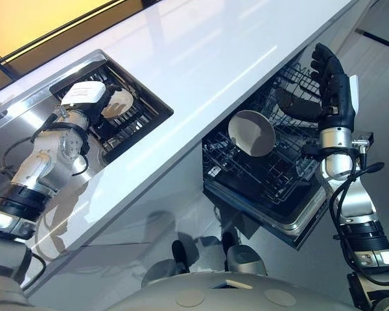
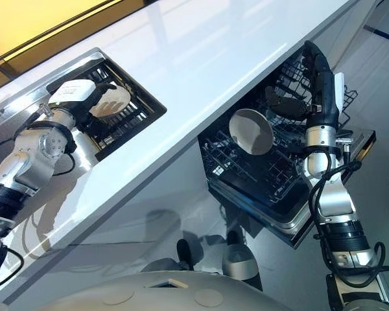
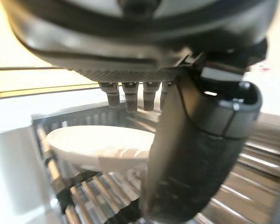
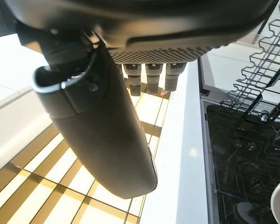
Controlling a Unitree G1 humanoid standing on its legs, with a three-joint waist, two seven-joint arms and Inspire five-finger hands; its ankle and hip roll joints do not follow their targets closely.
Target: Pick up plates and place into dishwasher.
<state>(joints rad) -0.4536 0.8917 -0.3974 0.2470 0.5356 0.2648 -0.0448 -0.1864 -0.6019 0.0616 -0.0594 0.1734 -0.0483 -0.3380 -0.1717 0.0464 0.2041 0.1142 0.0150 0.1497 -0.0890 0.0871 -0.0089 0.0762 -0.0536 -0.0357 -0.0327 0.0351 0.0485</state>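
White plate [image 2: 111, 100], shallow and round, plain, no visible marks, sits tilted on the black wire rack [image 1: 135, 120] inside the sink [image 1: 26, 107], which is set into the white surface [image 1: 201, 58]. Left hand [image 3: 196, 140] is down in the sink right at the plate: fingers [image 3: 130, 95] straight above its far rim, thumb spread apart on the near side, nothing clamped. Can't tell if the fingertips actually touch the rim. Second plate [image 1: 251, 133], grey, lies tilted, face up, in the pulled-out dishwasher rack [image 1: 266, 188] below the surface edge. Right hand [image 1: 334, 81] is up over the back of that rack, fingers straight and together, empty, apart from the grey plate, which lies lower and toward the robot's left of it.
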